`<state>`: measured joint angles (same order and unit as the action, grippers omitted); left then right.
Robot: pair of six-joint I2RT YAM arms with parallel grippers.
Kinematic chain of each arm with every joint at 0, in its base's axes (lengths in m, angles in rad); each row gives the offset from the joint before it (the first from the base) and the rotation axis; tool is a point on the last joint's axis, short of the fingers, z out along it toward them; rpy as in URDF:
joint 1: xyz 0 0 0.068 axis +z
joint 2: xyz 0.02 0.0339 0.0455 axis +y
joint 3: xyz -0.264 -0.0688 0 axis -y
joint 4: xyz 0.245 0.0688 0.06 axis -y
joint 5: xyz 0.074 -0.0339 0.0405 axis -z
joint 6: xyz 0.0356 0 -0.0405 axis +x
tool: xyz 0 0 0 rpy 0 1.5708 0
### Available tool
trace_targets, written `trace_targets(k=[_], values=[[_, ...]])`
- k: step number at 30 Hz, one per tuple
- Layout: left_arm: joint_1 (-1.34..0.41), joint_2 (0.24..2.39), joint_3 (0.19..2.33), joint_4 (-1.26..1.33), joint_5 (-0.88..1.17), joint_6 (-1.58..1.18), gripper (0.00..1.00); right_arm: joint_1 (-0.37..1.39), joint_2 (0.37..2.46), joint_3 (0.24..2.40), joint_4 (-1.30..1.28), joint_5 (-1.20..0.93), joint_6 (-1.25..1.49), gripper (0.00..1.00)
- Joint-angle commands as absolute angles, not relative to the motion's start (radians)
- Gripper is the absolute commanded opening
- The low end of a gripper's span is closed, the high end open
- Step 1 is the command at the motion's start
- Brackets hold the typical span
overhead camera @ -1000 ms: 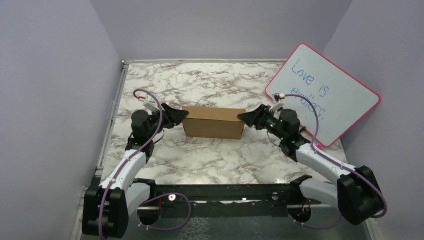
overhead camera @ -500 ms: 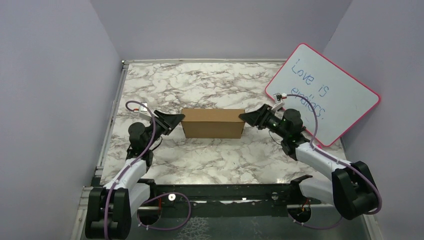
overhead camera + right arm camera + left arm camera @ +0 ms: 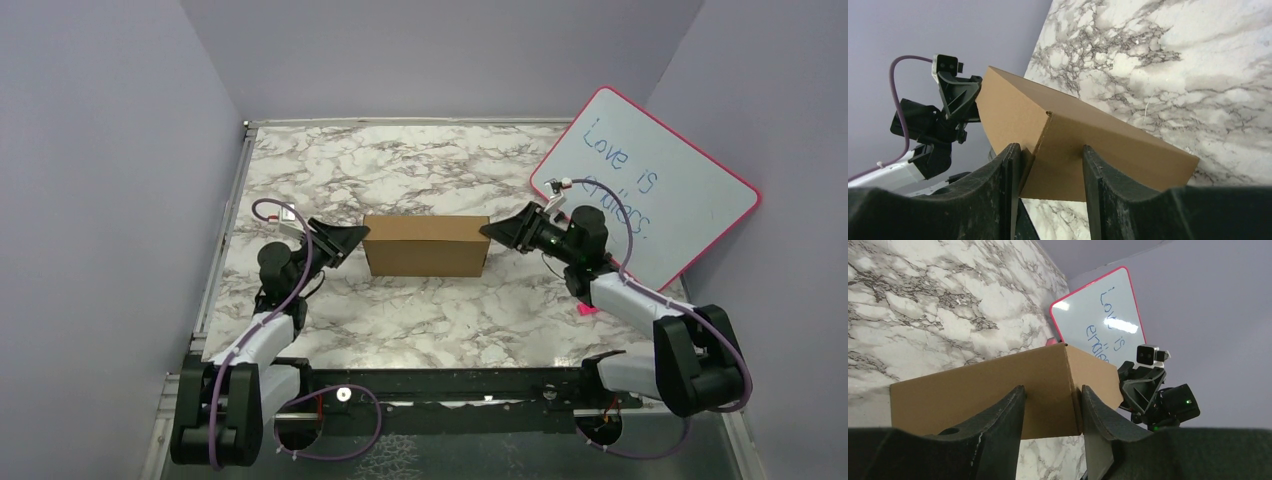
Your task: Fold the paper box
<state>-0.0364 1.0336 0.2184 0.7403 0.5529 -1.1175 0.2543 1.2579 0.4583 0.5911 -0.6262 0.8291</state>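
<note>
From above, the closed paper box [image 3: 425,245] sits between the claws, with the left gripper [image 3: 352,238] at one end and the right gripper [image 3: 497,230] at the other — whether they touch it is unclear. Only the wrist cameras show each claw's fingers spread apart, a box corner just ahead between them. Since a moment ago the right gripper has barely moved; the box stays put.
</note>
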Motion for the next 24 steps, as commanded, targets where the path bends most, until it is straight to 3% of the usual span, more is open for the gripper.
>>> trace_targets(k=[1,5,17,20,24], values=[[-0.029,1.138,0.151,0.473,0.520,-1.018,0.00,0.238,1.426,0.359,0.349,-0.646,0.626,0.18],[-0.035,1.177,0.163,0.468,0.490,-0.949,0.00,0.238,1.560,0.382,0.368,-0.684,0.589,0.02],[-0.048,1.191,0.113,0.482,0.364,-0.952,0.00,0.241,1.440,0.470,0.247,-0.647,0.528,0.02],[-0.049,1.134,0.137,0.472,0.367,-0.973,0.01,0.243,1.411,0.528,0.238,-0.709,0.533,0.10],[-0.049,1.035,0.284,0.301,0.352,-0.899,0.19,0.247,1.354,0.640,0.160,-0.698,0.480,0.33]])
